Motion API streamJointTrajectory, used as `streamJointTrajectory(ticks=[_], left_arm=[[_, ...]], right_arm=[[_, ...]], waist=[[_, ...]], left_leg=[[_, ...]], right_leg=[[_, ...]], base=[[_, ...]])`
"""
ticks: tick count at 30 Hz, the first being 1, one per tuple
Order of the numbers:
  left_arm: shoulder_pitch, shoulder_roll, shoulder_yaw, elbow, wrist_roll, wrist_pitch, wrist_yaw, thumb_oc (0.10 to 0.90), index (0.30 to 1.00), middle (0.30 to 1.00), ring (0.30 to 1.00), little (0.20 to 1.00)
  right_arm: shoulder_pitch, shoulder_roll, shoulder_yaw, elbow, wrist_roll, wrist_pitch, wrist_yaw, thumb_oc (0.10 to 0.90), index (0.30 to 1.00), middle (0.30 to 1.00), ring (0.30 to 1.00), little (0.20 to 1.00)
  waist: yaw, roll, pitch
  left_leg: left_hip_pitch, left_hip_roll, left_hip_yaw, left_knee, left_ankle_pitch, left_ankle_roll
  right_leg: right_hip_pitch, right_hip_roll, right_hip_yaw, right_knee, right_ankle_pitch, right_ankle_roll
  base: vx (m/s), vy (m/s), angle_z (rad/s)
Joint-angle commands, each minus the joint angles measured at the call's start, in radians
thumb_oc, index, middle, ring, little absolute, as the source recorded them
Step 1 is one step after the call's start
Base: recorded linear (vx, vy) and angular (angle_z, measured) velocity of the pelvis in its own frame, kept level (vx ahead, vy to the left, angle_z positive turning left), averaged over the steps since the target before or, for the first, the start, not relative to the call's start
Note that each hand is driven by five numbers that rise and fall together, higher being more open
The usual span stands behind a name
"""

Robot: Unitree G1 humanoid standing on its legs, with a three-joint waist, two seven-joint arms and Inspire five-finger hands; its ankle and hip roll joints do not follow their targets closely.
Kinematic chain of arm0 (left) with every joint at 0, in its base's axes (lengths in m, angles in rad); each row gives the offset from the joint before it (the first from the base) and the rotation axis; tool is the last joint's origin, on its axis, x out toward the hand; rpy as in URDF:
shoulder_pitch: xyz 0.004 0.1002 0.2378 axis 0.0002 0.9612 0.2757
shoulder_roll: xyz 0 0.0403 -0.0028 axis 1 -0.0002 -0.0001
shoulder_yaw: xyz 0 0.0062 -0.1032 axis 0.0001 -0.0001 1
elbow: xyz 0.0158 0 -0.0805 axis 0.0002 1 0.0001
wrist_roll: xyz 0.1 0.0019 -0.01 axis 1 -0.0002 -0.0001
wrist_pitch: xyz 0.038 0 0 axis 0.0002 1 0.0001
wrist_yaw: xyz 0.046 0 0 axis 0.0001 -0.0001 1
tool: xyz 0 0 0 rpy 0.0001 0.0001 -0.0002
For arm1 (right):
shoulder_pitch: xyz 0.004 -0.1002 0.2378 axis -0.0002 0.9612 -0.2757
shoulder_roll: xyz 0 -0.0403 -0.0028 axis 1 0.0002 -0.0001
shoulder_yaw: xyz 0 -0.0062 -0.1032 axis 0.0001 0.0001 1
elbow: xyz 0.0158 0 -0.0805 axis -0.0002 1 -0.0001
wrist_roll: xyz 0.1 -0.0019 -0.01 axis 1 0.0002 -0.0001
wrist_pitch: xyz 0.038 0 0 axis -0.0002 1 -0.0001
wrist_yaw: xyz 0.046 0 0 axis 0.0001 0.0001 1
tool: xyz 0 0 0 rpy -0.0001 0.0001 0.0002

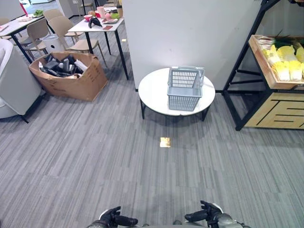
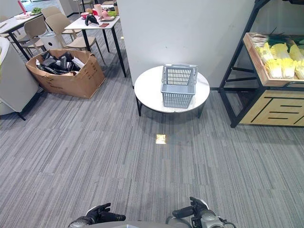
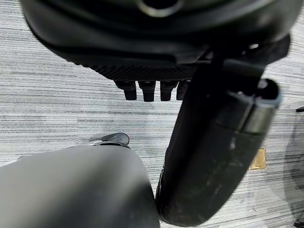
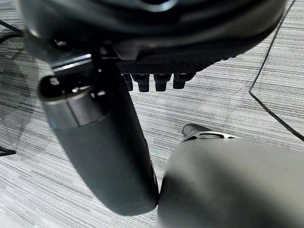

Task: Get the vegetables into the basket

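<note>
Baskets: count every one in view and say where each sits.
1. The grey plastic basket stands on the round white table, left of the wooden vegetable shelf. Others may be hidden.

Grey striped carpet (image 1: 95, 156), white wall (image 1: 190, 33), round white table (image 1: 154, 90), cardboard box (image 1: 71, 78).

Basket (image 1: 184, 89) on table (image 1: 152, 92); shelf (image 1: 278, 71) right.
</note>
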Motion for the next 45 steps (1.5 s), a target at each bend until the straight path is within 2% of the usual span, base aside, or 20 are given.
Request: streamJointTrajectory(ticks=[1,18,19,23,28,39,45], left_arm=[[-0.008,-0.039,-0.005,0.026,0.024,-0.006,-0.01,0.9,1.0,1.0,1.0,1.0],[0.0,-0.039,0.029,0.065,0.026,0.006,-0.011,0.9,1.0,1.0,1.0,1.0],[-0.008,-0.032,0.021,-0.015,-0.033,0.009,-0.01,0.9,1.0,1.0,1.0,1.0],[-0.003,-0.049,-0.022,-0.084,-0.08,-0.001,0.007,0.9,1.0,1.0,1.0,1.0],[-0.009,-0.038,-0.004,-0.026,-0.053,0.003,-0.001,0.9,1.0,1.0,1.0,1.0],[-0.023,-0.046,0.026,0.069,0.008,0.017,0.013,0.9,1.0,1.0,1.0,1.0],[-0.019,-0.03,0.045,0.104,0.045,0.024,0.031,0.9,1.0,1.0,1.0,1.0]], right_arm=[[-0.022,-0.006,0.031,0.082,0.007,0.002,-0.005,0.9,1.0,1.0,1.0,1.0],[-0.008,0.006,0.033,0.087,0.0,0.003,-0.001,0.9,1.0,1.0,1.0,1.0],[-0.007,-0.011,0.03,0.081,0.004,0.002,0.0,0.9,1.0,1.0,1.0,1.0],[-0.022,-0.026,0.036,0.081,-0.001,0.006,-0.001,0.9,1.0,1.0,1.0,1.0],[-0.03,-0.031,0.031,0.085,-0.005,0.007,0.001,0.9,1.0,1.0,1.0,1.0],[-0.015,0.006,0.039,0.086,0.0,0.006,-0.006,0.9,1.0,1.0,1.0,1.0],[-0.001,0.025,0.044,0.088,-0.008,0.01,-0.006,0.9,1.0,1.0,1.0,1.0]], waist=[[-0.004,-0.043,-0.015],[0.001,-0.048,-0.025],[0.0,-0.041,-0.021],[-0.003,-0.03,-0.011],[-0.003,-0.029,-0.007],[-0.002,-0.049,-0.016],[0.002,-0.069,-0.027]], left_leg=[[0.01,0.061,0.038,-0.088,0.042,-0.063],[0.016,0.063,0.037,-0.088,0.04,-0.065],[0.014,0.06,0.034,-0.088,0.041,-0.064],[0.008,0.058,0.029,-0.088,0.045,-0.061],[0.009,0.055,0.031,-0.088,0.044,-0.06],[0.018,0.055,0.036,-0.088,0.033,-0.058],[0.025,0.048,0.04,-0.088,0.022,-0.052]], right_leg=[[0.096,-0.084,-0.002,-0.204,0.156,0.122],[0.105,-0.082,-0.007,-0.204,0.149,0.122],[0.104,-0.084,-0.007,-0.204,0.154,0.123],[0.095,-0.086,-0.005,-0.204,0.162,0.123],[0.094,-0.087,-0.003,-0.204,0.161,0.123],[0.103,-0.086,-0.001,-0.204,0.153,0.123],[0.109,-0.09,0.002,-0.204,0.15,0.128]], base=[[0.0,0.0,0.0],[0.0,0.0,0.0],[0.0,0.0,0.0],[-0.01,0.018,0.0],[0.0,0.0,0.0],[0.02,0.0,0.0],[0.04,0.014,-0.01]])
